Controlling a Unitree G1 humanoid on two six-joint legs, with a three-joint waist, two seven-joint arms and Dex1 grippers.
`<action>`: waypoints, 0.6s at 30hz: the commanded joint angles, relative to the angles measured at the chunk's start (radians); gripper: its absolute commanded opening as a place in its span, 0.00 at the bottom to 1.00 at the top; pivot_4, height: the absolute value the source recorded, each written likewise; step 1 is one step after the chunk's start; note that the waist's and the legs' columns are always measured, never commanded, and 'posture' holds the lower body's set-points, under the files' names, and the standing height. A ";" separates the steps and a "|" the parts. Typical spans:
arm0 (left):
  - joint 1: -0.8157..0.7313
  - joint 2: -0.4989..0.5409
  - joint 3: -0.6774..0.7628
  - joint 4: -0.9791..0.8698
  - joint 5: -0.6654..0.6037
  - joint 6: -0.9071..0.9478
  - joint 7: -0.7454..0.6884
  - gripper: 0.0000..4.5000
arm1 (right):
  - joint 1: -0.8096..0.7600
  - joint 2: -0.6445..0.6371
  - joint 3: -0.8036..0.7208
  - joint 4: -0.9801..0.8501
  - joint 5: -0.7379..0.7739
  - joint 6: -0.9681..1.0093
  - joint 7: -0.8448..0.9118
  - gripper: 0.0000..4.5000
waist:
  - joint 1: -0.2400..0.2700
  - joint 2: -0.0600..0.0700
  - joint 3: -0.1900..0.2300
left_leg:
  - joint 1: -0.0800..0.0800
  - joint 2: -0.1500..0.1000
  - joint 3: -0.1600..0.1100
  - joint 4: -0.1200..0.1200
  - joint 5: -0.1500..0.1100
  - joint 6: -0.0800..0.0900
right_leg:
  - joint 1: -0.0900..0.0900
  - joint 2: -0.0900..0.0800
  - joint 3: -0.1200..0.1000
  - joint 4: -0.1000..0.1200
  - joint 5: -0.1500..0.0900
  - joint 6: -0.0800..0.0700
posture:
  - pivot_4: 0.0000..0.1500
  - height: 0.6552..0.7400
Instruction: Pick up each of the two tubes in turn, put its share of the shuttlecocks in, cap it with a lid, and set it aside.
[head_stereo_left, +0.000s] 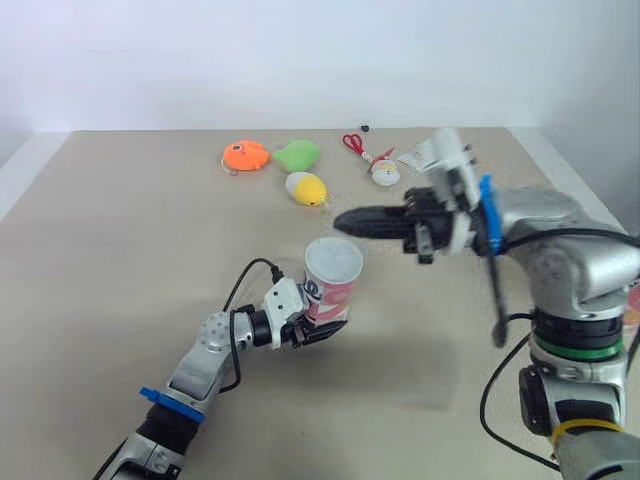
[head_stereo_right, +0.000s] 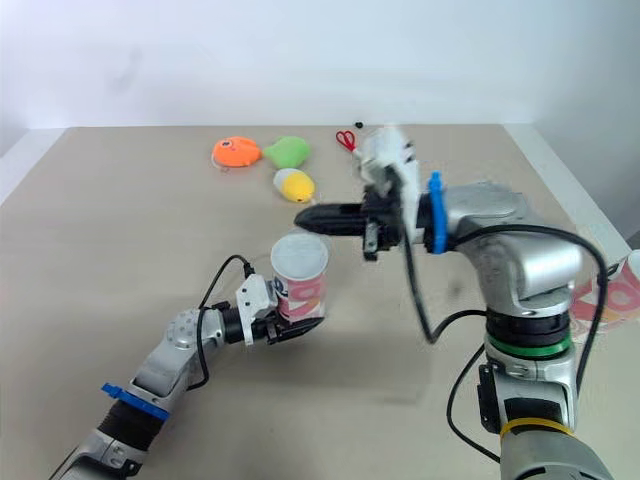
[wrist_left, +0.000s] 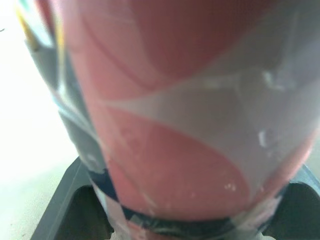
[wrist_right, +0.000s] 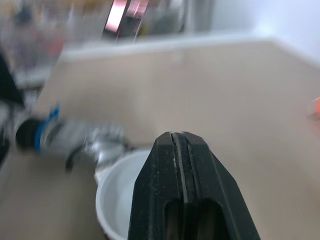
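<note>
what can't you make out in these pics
Inside of the tube held by the left tool: in the right wrist view the shut right tool covers much of its opening, so contents are unclear.
Pink-and-white object, right eye view: cut off by the right edge.

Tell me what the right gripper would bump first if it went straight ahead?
Likely nothing close: the right gripper, jaws shut, points sideways just above the open top of the tube, so it should pass over it toward the table. Depth is hard to judge.
</note>
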 joint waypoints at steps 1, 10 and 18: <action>0.038 0.046 0.004 -0.009 -0.005 0.076 -0.021 1.00 | 0.081 -0.052 -0.071 -0.061 0.082 0.028 -0.028 0.44 | -0.001 -0.001 0.001 | 0.000 0.000 0.000 0.000 0.000 0.000 | 0.000 0.000 0.000 0.000 -0.001 0.000 | 1.00 1.00; 0.061 0.194 0.099 -0.145 -0.119 0.198 -0.111 1.00 | 0.355 -0.135 -0.084 -0.131 0.122 -0.042 -0.076 0.98 | -0.023 0.003 0.017 | 0.000 0.003 0.002 -0.001 0.000 0.000 | -0.003 0.004 0.004 0.002 -0.001 0.001 | 1.00 1.00; 0.051 0.339 0.146 -0.171 -0.197 0.229 -0.260 1.00 | 0.594 -0.097 0.111 -0.159 -0.077 -0.338 -0.115 0.98 | -0.024 0.000 0.019 | 0.000 0.004 0.004 0.000 0.000 -0.001 | -0.004 0.006 0.007 0.002 -0.005 0.007 | 1.00 1.00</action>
